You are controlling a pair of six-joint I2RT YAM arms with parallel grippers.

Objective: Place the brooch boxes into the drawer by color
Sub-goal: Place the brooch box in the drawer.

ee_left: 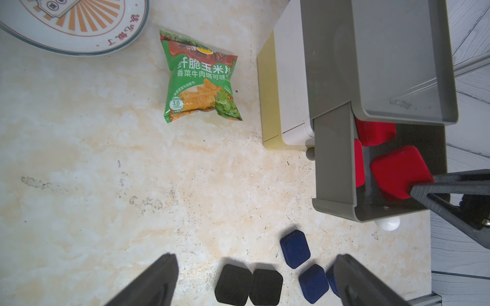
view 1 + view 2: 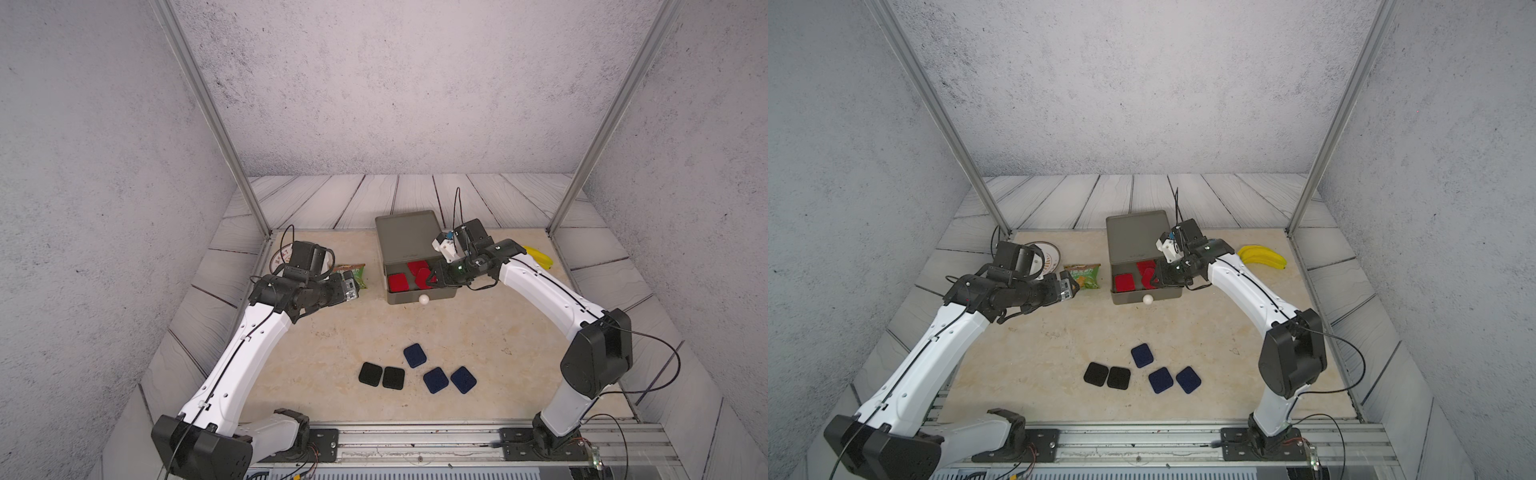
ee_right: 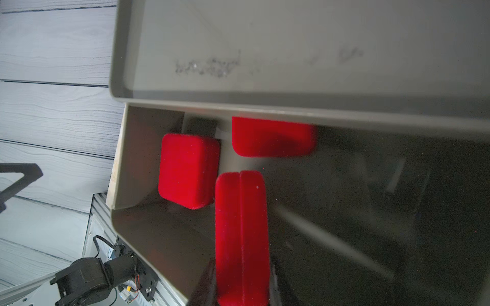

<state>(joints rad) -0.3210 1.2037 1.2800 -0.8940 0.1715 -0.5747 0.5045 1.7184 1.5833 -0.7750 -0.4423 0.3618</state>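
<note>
Beige marbled tabletop (image 2: 291, 374), speckled grey walls (image 2: 374, 104); near the far edge our right gripper (image 2: 430, 279) clamps a red box (image 3: 241, 225) in the grey drawer (image 2: 419, 296), left gripper (image 1: 256, 267) gaping wide.

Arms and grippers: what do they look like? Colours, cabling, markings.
Left arm and right arm match: white curved shells, black boxy joints, thin black cables running along the shells. Left gripper and right gripper are black with flat tapered jaws. The right wrist carries a white mount. No readable markings.
</note>
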